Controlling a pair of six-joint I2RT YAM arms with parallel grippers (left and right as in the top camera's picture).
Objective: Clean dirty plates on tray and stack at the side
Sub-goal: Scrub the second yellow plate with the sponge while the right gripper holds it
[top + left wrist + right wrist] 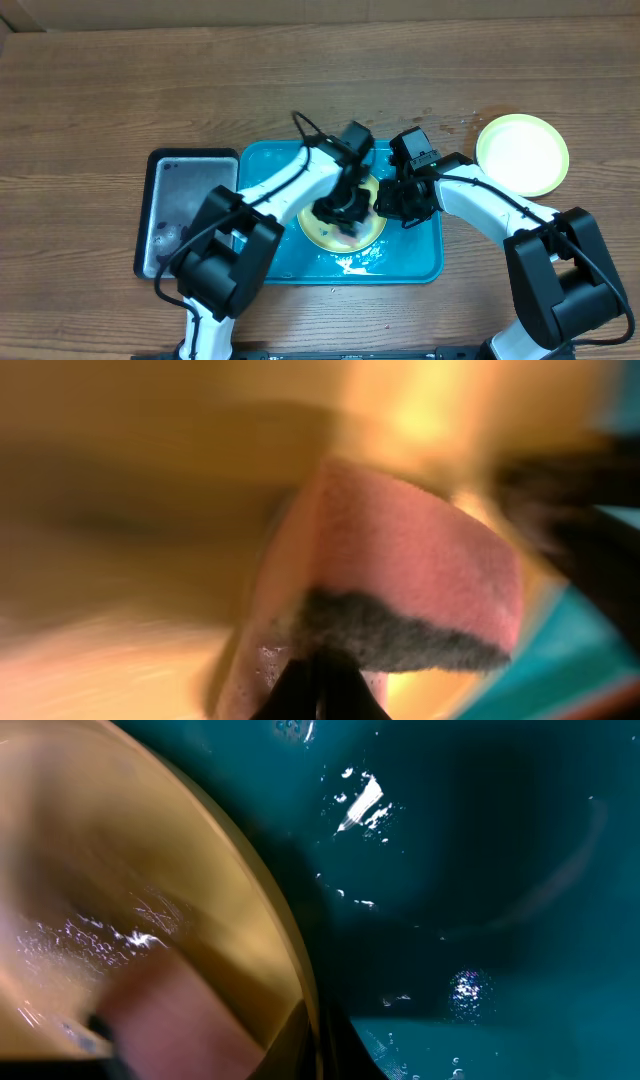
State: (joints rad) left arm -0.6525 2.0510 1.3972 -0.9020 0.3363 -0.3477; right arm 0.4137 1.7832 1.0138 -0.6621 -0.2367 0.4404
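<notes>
A pale yellow-green plate lies in the wet turquoise tray. My left gripper is over the plate, shut on a pink sponge with a dark grey scouring side, pressed on the plate. My right gripper is shut on the plate's right rim; the tray floor shows wet beside it. A second yellow-green plate lies on the table at the right, with no smear visible. The light blue plate is out of view.
A narrower black tray lies just left of the turquoise tray. Water drops sit on the wooden table near the right plate. Both arms reach over the tray.
</notes>
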